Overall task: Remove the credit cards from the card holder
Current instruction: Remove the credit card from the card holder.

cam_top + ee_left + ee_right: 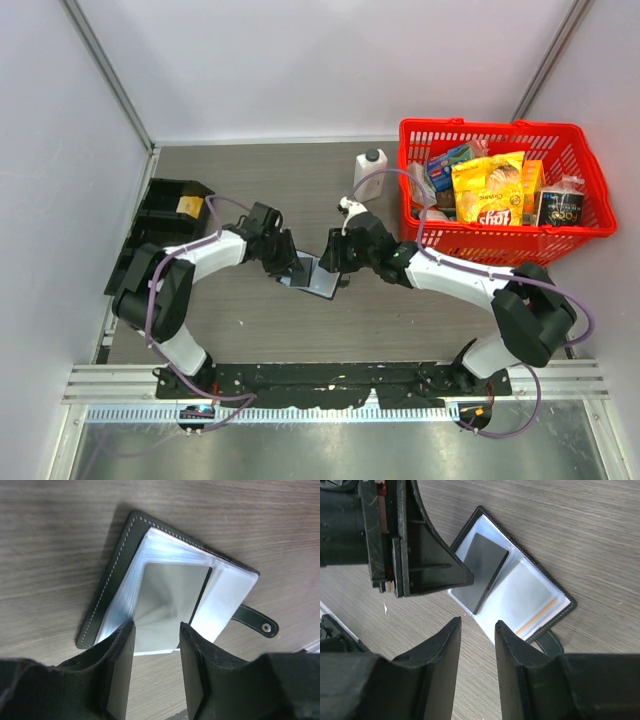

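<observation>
The black card holder [312,276] lies open on the wooden table between my two grippers. Its pale blue inner sleeves [227,592] face up and its snap tab [257,622] sticks out to one side. One grey-looking credit card [172,597] is tilted up out of the sleeves. My left gripper [156,627] is open, its fingers straddling that card's near edge. In the right wrist view, a left fingertip [467,577] touches the raised card [484,572]. An orange card edge [537,616] shows inside the card holder [567,605]. My right gripper [477,625] hovers open and empty just short of it.
A red basket [480,125] full of groceries stands at the back right, with a white bottle [370,172] beside it. A black compartment tray [160,200] sits against the left wall.
</observation>
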Controlling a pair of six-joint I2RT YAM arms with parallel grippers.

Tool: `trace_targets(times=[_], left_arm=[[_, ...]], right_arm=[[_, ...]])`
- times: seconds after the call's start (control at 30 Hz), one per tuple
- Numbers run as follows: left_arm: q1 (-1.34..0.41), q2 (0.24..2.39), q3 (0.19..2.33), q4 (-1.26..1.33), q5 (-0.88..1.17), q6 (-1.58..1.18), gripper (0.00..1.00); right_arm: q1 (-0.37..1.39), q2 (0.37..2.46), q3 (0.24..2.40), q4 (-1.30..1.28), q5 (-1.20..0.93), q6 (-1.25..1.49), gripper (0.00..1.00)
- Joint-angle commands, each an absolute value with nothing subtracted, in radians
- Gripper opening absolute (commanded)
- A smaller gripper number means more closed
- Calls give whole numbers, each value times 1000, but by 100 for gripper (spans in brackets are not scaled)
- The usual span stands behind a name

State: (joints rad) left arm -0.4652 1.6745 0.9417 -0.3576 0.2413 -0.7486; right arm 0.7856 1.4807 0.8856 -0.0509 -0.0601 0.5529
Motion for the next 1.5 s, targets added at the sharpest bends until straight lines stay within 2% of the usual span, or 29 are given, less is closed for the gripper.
trace_targets(times=[0.0, 0.27, 0.5, 0.63, 0.83, 1.13, 1.47], left_arm=[[-492, 1623, 822, -259, 322, -886, 46], [-483, 1450, 824, -328, 207, -868, 52], [-431, 1515, 923, -399, 107, -721, 57], [-429, 1618, 1011, -443, 123, -657, 52], [-428, 1693, 1011, -465, 153, -637, 46], [-431, 1684, 916, -443, 212, -713, 34], [-465, 1651, 853, -396, 247, -781, 31]], right_arm=[[788, 1509, 871, 87, -130, 618, 38], [787, 1606, 867, 195, -182, 675, 36], [752, 1701, 864, 311, -218, 776, 35], [733, 1744, 864, 337, -230, 837, 35], [727, 1793, 857, 356, -256, 893, 36], [721, 1830, 862, 255, -218, 910, 36], [721, 1850, 857, 270, -275, 896, 36]])
